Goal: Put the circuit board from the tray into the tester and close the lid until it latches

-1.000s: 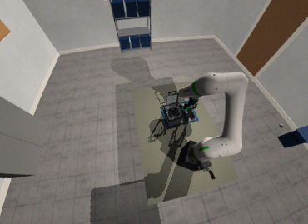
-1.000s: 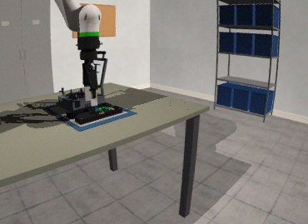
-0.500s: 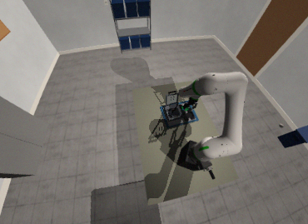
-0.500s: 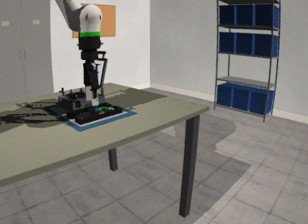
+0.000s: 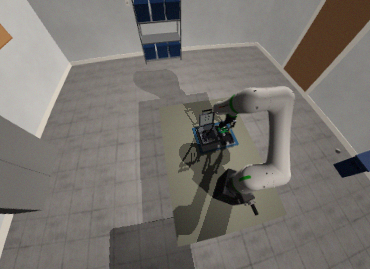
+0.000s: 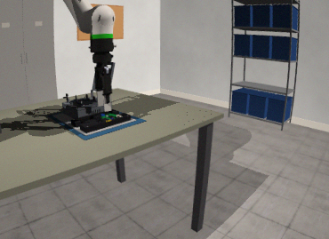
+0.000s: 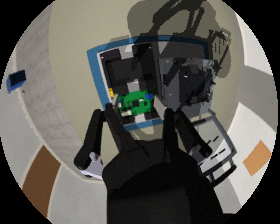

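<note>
Green circuit board (image 5: 223,130) (image 6: 108,116) (image 7: 136,102) lies face up in one pocket of the black two-pocket tray (image 6: 91,125) (image 7: 111,56), between the parted fingertips of the black two-fingered tool (image 5: 225,127) (image 6: 105,105) (image 7: 136,99). The tool is partly open and grips nothing; whether its fingertips touch the board's edges, I cannot tell. Beside the tray sits the dark grey, boxy tester (image 6: 80,110) (image 7: 175,100), its pale, framed lid (image 5: 206,118) (image 7: 215,135) raised. Both stand over a blue-edged mat (image 6: 89,136) (image 7: 95,75) on the olive-grey surface (image 5: 175,198) (image 6: 164,131) (image 7: 70,65). Above reaches the white jointed arm (image 5: 282,133) (image 6: 103,18). Farther out, a metal shelf rack (image 5: 181,33) (image 6: 290,65) holds dark blue bins by the wall.
</note>
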You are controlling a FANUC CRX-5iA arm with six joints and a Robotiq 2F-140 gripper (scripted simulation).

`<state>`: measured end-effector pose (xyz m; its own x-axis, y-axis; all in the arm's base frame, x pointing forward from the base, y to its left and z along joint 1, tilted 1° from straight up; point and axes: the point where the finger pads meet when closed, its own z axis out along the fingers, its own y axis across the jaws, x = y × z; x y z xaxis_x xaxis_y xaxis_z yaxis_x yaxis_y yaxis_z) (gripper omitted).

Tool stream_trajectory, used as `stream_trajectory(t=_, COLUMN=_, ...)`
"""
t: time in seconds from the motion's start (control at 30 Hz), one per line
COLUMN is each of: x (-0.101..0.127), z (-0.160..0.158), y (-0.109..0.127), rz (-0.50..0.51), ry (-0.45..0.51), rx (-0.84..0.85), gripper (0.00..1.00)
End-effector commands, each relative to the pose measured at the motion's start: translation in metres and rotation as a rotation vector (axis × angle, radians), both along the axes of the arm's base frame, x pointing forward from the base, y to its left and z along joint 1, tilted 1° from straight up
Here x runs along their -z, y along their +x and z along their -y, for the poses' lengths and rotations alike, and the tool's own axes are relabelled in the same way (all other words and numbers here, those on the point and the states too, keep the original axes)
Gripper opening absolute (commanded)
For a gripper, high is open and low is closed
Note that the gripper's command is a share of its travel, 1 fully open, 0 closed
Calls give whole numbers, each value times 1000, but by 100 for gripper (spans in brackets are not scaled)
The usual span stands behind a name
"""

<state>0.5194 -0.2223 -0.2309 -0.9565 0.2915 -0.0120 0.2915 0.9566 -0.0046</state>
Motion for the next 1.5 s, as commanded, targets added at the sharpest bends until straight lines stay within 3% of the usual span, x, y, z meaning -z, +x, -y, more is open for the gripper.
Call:
stream_trajectory(t=0.0, x=0, z=1, y=4, rz=0, ry=0, rx=0, gripper=58)
stream_trajectory(t=0.4, x=0, z=2, y=25, rz=0, ry=0, rx=0, gripper=58)
stream_trajectory(t=0.93, x=0, z=3, y=28, rz=0, ry=0, rx=23, gripper=58)
stream_trajectory(t=1.17, x=0, z=3, y=28, rz=1, ry=1, rx=116, gripper=58)
stream_trajectory(t=1.47, x=0, z=3, y=28, rz=3, ry=4, rx=433, gripper=58)
